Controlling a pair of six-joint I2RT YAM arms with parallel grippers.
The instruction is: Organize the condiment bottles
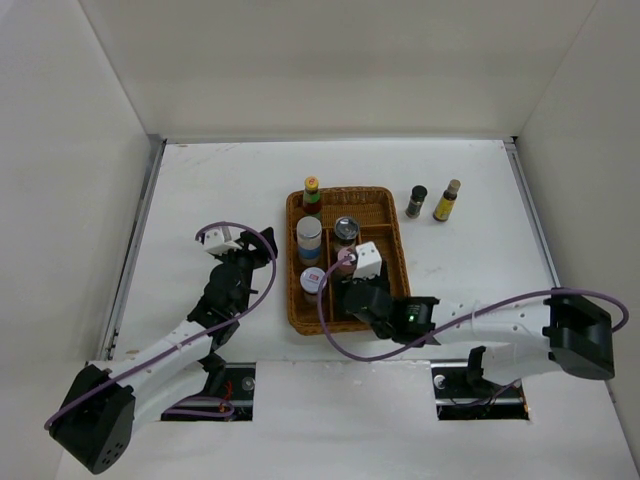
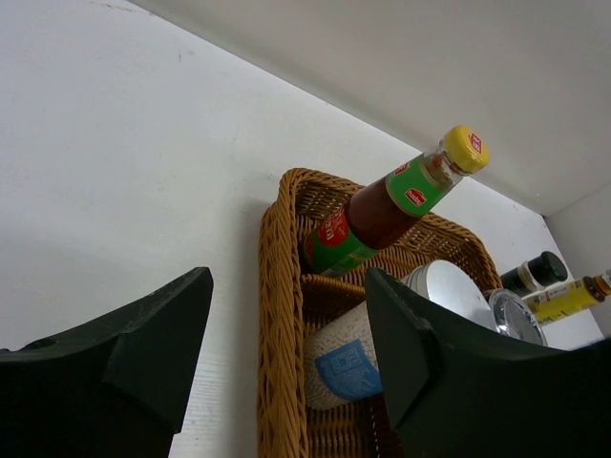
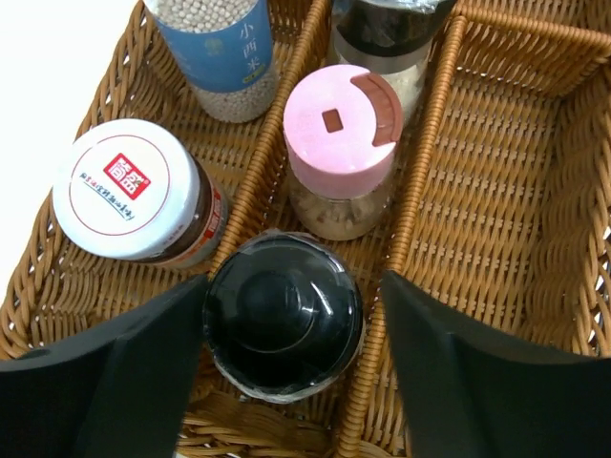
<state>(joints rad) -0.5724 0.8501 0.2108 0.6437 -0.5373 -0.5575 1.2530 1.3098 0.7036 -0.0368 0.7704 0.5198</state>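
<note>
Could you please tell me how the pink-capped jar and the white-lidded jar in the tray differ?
The pink-capped jar has a pink flip cap, while the white-lidded jar shows a red logo on its lid. The white-lidded jar looks wider than the pink-capped jar. Both stand upright, in neighbouring compartments of the wicker tray.

**Top view:** a fixed camera above and behind the arm bases (image 1: 95,425) looks steeply down from a distance on the whole table (image 1: 220,190), with the wicker tray (image 1: 292,270) near centre. **Left wrist view:** low and just left of the tray, it looks obliquely across the tabletop past the left gripper (image 2: 286,286) toward the far wall (image 2: 430,57). **Right wrist view:** close above the tray's near end, it looks almost straight down past the right gripper (image 3: 294,286); all three views share the tray and its blue-labelled jar (image 1: 309,240).
</note>
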